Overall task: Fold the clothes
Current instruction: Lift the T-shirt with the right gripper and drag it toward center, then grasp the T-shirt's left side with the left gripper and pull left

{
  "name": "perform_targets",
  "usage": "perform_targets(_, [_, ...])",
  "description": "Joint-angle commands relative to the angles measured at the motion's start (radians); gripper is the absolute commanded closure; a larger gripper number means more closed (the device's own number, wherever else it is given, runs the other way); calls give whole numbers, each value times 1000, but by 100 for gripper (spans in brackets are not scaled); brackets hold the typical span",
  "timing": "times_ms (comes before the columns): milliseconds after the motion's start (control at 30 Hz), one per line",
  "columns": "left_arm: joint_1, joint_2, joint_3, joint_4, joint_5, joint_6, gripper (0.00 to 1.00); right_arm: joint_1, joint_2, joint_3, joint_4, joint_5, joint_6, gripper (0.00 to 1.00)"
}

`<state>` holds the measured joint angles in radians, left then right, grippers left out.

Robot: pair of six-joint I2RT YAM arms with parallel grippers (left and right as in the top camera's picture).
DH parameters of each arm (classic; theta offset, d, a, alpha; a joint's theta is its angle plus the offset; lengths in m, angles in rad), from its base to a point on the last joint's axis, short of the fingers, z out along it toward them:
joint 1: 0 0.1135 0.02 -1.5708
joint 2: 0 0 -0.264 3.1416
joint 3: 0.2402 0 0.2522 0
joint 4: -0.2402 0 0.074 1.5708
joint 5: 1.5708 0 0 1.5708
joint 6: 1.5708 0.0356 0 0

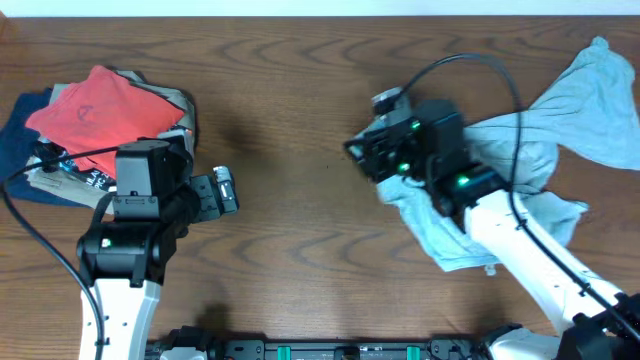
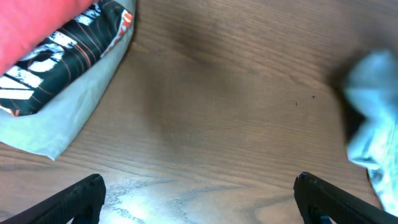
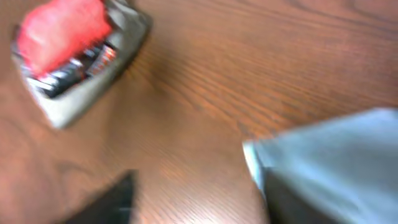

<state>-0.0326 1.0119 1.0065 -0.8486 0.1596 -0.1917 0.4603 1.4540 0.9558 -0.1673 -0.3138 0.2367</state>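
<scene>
The clothes are a pale blue-grey T-shirt (image 1: 560, 130), crumpled on the right of the wooden table and partly hidden under my right arm. My right gripper (image 1: 358, 152) sits at the shirt's left edge. The right wrist view is blurred. It shows the right gripper (image 3: 196, 186) open over bare wood, with the T-shirt (image 3: 329, 155) lying beneath its right finger. My left gripper (image 1: 228, 190) hangs wide open over bare table with nothing between its fingers, as the left wrist view of it (image 2: 199, 183) shows. The T-shirt's edge (image 2: 367, 124) shows there at far right.
A pile of other garments (image 1: 100, 120) lies at the back left, a red shirt on top with black printed, khaki and navy pieces under it. The pile (image 2: 62, 56) sits just left of my left gripper. Bare wood lies between the two grippers.
</scene>
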Motion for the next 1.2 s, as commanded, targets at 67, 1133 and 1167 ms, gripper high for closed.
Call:
perform_targets(67, [0,51,17,21,124,-13,2,-43,-26,13,-106,365,-36,1])
perform_targets(1133, [-730,852,17,800,252,-580,1,-602,-211,13,-637,414,-28,1])
perform_targets(1167, [-743,868,17,830,251,-592,2,-602,-211,13,-637,414,-28,1])
